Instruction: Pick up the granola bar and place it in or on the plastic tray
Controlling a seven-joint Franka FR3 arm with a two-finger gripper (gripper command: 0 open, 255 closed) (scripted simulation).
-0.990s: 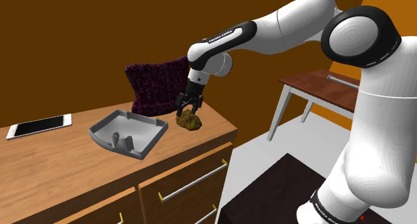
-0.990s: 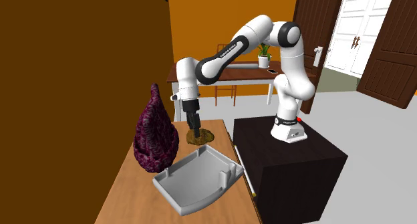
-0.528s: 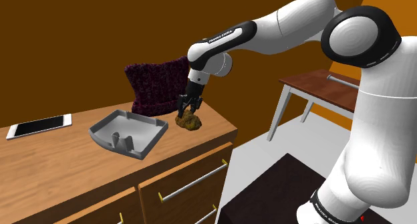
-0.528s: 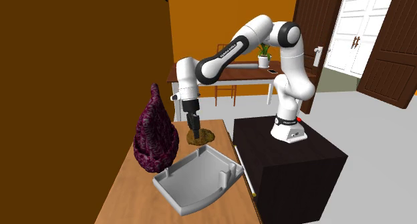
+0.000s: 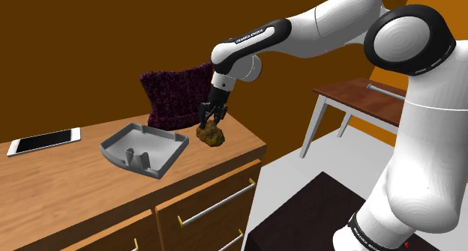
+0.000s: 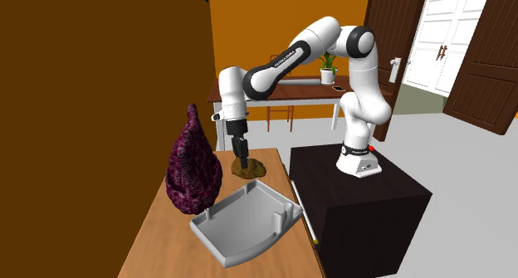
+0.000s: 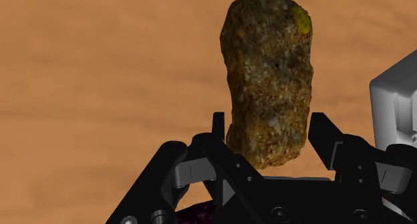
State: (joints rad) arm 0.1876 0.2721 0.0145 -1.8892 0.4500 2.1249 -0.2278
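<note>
The granola bar [image 5: 214,136] is a brown, lumpy oblong near the right end of the wooden cabinet top. My gripper [image 5: 209,125] comes down on it from above and is shut on it. In the wrist view the two black fingers clasp one end of the bar [image 7: 270,75], whose other end points away from the hand. Whether the bar still touches the wood I cannot tell. The grey tray [image 5: 112,143] lies apart from the bar, toward the shoulder view's left. In the second exterior view the tray [image 6: 217,239] is nearer the camera than the bar [image 6: 253,166].
A dark purple knitted piece [image 5: 176,96] stands right behind the bar and tray, close to the gripper. A phone [image 5: 43,141] lies at the far left of the top. The cabinet's edge [image 5: 255,153] drops off just right of the bar. A white-legged table [image 5: 352,92] stands beyond.
The fingers have gone from open around the granola bar to shut on it. The arm's elbow and wrist have since risen a little.
</note>
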